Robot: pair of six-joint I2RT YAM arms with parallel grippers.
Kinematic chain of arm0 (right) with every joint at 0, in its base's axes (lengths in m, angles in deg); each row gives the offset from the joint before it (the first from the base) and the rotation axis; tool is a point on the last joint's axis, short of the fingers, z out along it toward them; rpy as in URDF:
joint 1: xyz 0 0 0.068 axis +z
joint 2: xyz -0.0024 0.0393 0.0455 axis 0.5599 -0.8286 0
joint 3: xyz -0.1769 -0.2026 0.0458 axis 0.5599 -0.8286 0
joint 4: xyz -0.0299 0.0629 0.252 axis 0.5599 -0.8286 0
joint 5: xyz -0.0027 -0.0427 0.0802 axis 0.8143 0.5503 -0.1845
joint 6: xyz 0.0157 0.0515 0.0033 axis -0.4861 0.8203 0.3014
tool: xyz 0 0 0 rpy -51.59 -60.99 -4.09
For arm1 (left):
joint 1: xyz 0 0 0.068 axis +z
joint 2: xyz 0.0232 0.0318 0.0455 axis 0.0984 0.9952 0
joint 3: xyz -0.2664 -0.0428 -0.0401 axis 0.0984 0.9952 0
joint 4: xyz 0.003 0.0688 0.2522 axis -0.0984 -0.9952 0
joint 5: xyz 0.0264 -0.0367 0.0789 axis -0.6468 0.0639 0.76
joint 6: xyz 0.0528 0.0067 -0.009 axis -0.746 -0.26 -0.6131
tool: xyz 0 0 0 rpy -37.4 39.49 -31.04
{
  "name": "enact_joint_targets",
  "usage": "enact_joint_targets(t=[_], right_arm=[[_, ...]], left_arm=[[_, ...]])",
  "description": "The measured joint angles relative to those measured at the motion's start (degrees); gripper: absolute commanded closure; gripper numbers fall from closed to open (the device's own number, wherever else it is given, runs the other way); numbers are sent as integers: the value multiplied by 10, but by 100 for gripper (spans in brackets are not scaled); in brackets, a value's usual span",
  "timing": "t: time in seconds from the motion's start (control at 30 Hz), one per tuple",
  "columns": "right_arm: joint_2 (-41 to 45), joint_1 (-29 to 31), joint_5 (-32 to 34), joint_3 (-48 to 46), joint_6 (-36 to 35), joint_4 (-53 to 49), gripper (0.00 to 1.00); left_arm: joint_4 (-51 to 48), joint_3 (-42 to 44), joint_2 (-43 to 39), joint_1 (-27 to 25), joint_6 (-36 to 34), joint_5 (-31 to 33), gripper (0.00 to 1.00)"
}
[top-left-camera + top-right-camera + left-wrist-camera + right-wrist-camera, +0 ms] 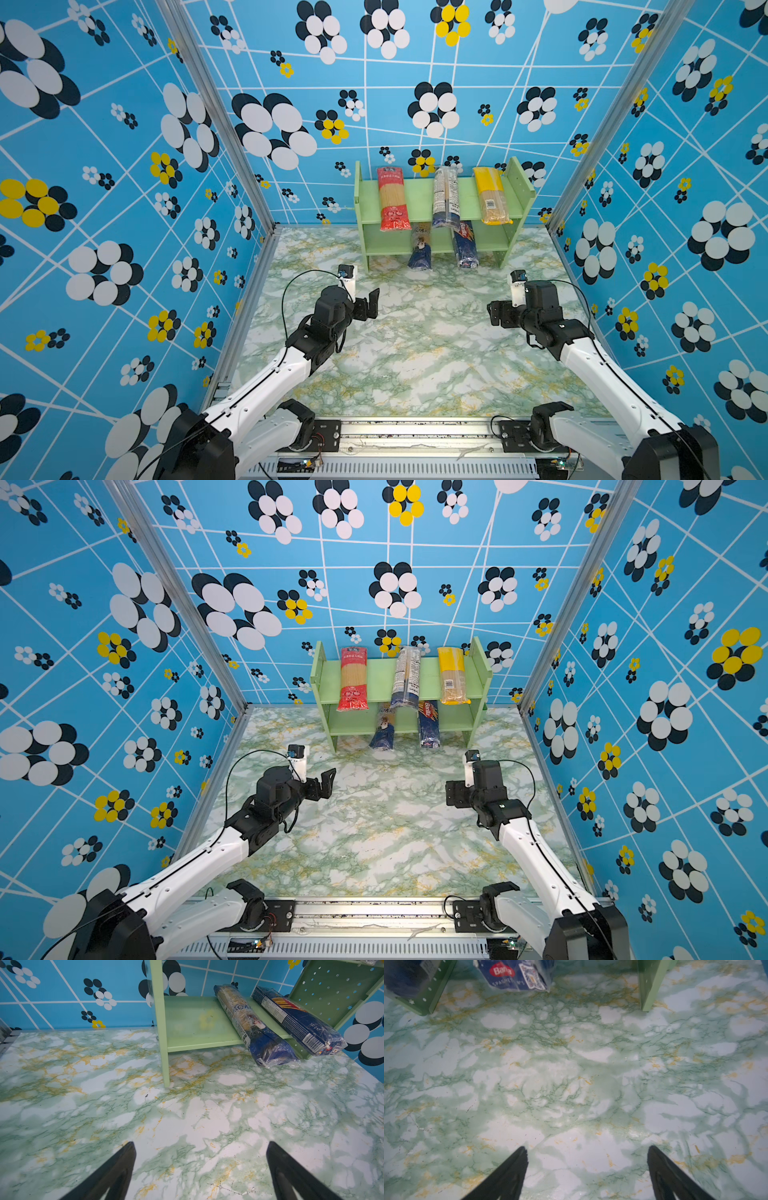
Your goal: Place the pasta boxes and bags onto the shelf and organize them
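The desk [415,340] lies open in front of the shelf [417,197]. On the lower tier, the blue-ended bag [420,249] and the dark blue Barilla box [465,247] jut past the front edge and block the middle. In both top views its left end is open. On the top tier, gaps run between the red-ended bag [392,199], the clear bag [444,199] and the yellow-topped bag [490,195], which all overhang the front.

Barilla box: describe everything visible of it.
The Barilla box is long, narrow and dark blue, seemingly cardboard, with a red logo, a barcode and a QR code, wrapped in clear film. It lies on the lower tier of the green shelf, its front end jutting past the edge, beside a blue-ended bag but apart from it.
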Motion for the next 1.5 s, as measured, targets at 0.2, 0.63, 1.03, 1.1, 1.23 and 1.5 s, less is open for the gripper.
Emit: enact_joint_targets(t=[0.2, 0.63, 1.03, 1.1, 1.23, 1.5], right_arm=[[4, -58, 12, -33, 0, 68, 8], [-58, -90, 50, -86, -4, 231, 8], [-149, -101, 56, -88, -19, 375, 8], [-162, -104, 56, -88, -19, 392, 8], [-191, -107, 57, -93, -19, 438, 8], [-224, -110, 60, -126, -13, 525, 9]], left_arm=[[5, 0, 0, 59, -33, -28, 1], [100, 35, 15, 204, -39, -117, 1], [230, 98, 113, 259, -63, -138, 1], [236, 100, 119, 263, -66, -138, 1], [243, 100, 119, 265, -76, -133, 1], [299, 120, 163, 273, -87, -116, 1]])
